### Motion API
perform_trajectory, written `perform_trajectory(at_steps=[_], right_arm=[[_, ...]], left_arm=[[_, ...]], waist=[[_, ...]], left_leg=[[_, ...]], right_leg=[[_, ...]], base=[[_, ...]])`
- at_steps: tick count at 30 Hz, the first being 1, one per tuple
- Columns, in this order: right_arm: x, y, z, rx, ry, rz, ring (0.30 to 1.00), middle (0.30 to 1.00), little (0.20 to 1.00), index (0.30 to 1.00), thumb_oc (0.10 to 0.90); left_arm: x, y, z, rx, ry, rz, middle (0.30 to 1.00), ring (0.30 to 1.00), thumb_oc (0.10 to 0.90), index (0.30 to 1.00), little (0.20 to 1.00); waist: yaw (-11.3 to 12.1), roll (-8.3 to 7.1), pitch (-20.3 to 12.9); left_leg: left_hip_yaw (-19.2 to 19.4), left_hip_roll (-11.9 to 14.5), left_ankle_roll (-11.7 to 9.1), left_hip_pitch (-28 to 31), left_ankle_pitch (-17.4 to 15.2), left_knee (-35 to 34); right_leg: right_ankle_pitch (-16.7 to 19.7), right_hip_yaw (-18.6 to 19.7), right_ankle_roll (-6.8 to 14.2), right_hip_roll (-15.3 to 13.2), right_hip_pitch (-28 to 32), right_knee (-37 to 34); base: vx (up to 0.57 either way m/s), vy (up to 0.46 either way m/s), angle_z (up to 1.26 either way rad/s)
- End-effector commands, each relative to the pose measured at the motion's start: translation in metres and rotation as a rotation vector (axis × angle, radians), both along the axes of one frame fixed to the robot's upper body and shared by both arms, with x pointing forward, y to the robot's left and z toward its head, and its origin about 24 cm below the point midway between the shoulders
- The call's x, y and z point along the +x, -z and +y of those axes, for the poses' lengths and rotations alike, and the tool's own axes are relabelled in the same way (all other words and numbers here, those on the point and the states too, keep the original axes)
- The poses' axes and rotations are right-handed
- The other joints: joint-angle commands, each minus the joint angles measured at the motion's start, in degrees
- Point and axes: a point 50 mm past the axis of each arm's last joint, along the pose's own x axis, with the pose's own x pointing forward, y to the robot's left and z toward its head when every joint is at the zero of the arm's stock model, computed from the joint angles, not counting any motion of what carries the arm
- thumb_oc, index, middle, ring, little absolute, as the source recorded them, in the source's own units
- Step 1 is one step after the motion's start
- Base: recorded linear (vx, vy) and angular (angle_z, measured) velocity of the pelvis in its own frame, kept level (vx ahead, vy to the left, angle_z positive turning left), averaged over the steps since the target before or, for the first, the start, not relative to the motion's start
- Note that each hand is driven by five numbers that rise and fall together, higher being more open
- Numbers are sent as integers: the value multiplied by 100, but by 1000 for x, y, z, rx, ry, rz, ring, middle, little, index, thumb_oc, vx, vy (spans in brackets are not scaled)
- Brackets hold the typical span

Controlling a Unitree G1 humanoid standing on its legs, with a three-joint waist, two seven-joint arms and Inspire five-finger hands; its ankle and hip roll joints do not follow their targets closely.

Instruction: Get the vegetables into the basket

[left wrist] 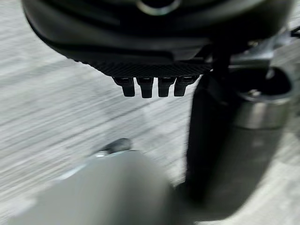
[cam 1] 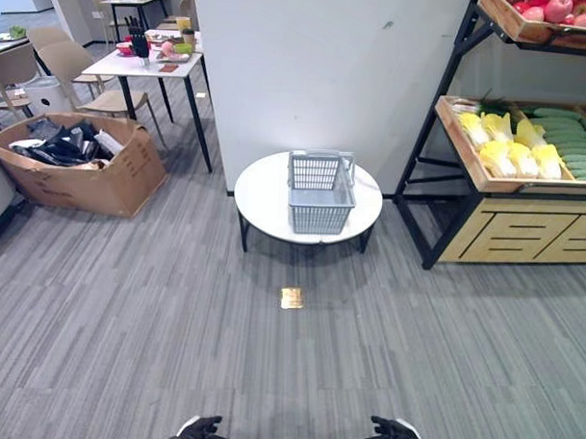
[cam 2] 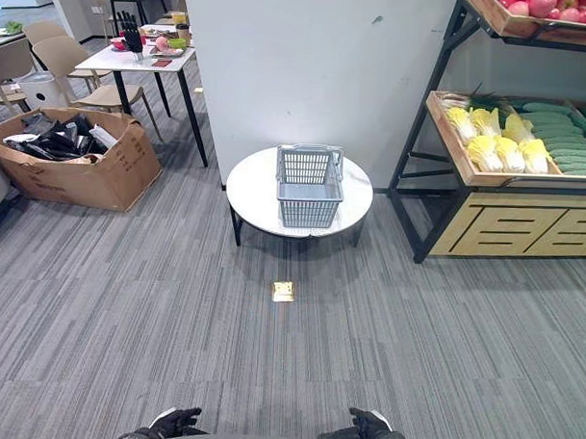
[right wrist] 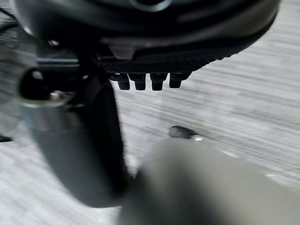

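A grey basket [cam 1: 320, 193] sits on a round white counter [cam 1: 265, 194] by the wall. Its long side runs away from the robot, and its handle lies folded down at the back rim. It has nothing in it. The vegetables are on a wooden shelf [cam 1: 473, 168] to the right: yellow cabbages [cam 1: 507, 145] lie in a bunch, and green cucumbers [cam 1: 570, 142] lie side to side beside them. The head views show both hands low, well apart from the basket. The left hand [cam 1: 197, 430] and right hand [cam 1: 393, 434] hold nothing. The wrist views show the fingers [left wrist: 146, 86] short and hanging loose over the grey floor [cam 1: 126, 310].
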Motion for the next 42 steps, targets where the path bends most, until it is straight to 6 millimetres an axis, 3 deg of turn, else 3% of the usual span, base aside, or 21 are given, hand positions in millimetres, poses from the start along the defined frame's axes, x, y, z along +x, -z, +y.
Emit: perform_trajectory(at_steps=[1,14,25,30,42], right_arm=[[-3,1,-1,-1,-6,24,1000,1000,1000,1000,900],[-3,-1,-14,-24,22,34,1000,1000,1000,1000,900],[3,-7,-33,-63,41,25,1000,1000,1000,1000,900],[5,-5,-25,-56,23,29,1000,1000,1000,1000,900],[-5,0,-9,-19,13,52,1000,1000,1000,1000,900]], left_arm=[[5,2,-18,-42,41,8,1000,1000,900,1000,1000],[12,1,-25,-78,9,-30,1000,1000,900,1000,1000],[49,-15,-53,-219,84,-174,1000,1000,900,1000,1000],[31,-4,-40,-114,89,-56,1000,1000,900,1000,1000],[19,0,-29,-58,67,-4,1000,1000,900,1000,1000]], waist=[[-32,-142,60],[0,-64,121],[65,85,256],[60,24,257],[55,-106,281]], left_leg=[[242,240,-303,-113,46,-111],[154,211,-289,-172,76,-111],[31,162,-261,-260,138,-111],[15,153,-263,-278,131,-111],[75,133,-256,-256,57,-111]], right_leg=[[35,40,694,-509,139,-177],[55,-28,694,-543,120,-177],[100,-140,723,-602,77,-177],[97,-152,717,-615,59,-177],[52,-110,745,-654,78,-177]], base=[[0,0,0],[-1,2,0],[-26,28,5],[-9,6,9],[18,-5,0]])
